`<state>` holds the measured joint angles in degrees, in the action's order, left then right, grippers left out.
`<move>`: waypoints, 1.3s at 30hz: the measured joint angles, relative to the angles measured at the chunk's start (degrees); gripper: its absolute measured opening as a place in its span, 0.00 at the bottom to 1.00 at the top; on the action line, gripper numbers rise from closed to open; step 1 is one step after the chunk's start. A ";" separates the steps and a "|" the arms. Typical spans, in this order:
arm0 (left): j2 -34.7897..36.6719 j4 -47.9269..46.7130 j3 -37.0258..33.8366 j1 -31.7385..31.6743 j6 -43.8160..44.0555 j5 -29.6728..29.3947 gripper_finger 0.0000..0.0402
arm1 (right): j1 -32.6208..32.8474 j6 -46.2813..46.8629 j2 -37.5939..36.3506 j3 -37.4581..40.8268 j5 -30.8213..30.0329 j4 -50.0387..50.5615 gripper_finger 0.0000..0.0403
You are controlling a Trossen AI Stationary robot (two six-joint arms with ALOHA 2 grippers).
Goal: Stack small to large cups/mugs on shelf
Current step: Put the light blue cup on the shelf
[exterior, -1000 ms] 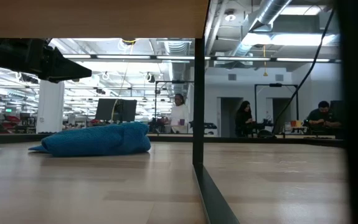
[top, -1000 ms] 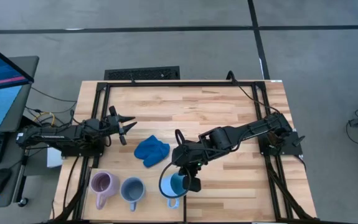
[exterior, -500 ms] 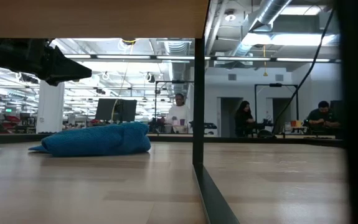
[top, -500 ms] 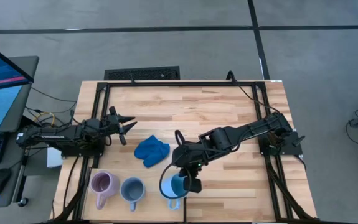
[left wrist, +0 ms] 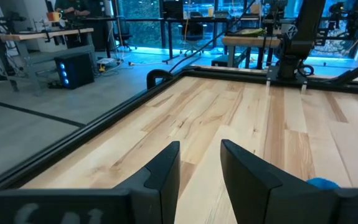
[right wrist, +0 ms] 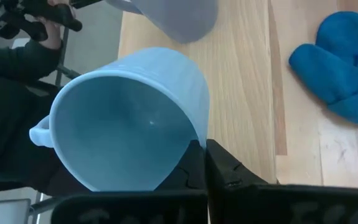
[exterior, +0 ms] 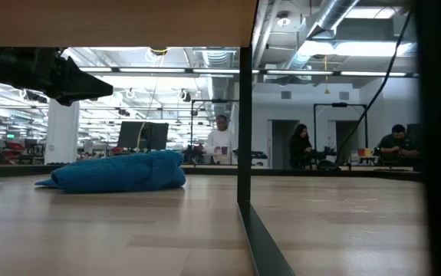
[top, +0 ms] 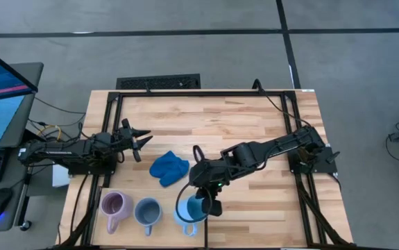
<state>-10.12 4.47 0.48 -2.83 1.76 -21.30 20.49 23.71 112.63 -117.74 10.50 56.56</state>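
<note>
Right gripper (top: 205, 203) at the near edge of the striped plank tabletop (top: 255, 125), fingers closed on the rim wall of the bright light blue handled mug (top: 193, 207); one finger inside the mug, one outside. In the right wrist view the bright light blue mug (right wrist: 129, 118) is tilted, its open mouth facing the camera, handle on the far side from the fingers (right wrist: 228, 171). Whether its base touches the wood cannot be told.

Dull grey-blue handled mug (top: 147, 212) stands upright just beside it, along the same near edge (its wall shows at the edge of the right wrist view (right wrist: 179, 15)). Pale lilac handled mug (top: 113, 206) next in the row, at the left end.

Crumpled royal-blue cloth lump (top: 168, 168) lies on the planks behind the mugs, near the right gripper but apart from it.

Left gripper (top: 137, 142) waits over the table's left side, well apart from the mugs, fingers (left wrist: 166, 168) spread a little, holding nothing.
</note>
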 joint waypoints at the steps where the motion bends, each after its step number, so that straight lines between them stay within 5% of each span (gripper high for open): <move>1: 0.01 0.00 -0.01 0.00 0.00 0.00 0.27 | 0.00 -0.19 0.73 -0.08 0.14 -0.87 0.00; 39: -0.36 0.00 0.01 0.00 -1.09 -0.04 0.27 | -0.38 -2.29 2.81 0.07 1.66 0.28 0.04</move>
<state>-10.48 4.47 0.49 -2.83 0.67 -21.34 20.11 21.41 115.44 -117.67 12.16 56.84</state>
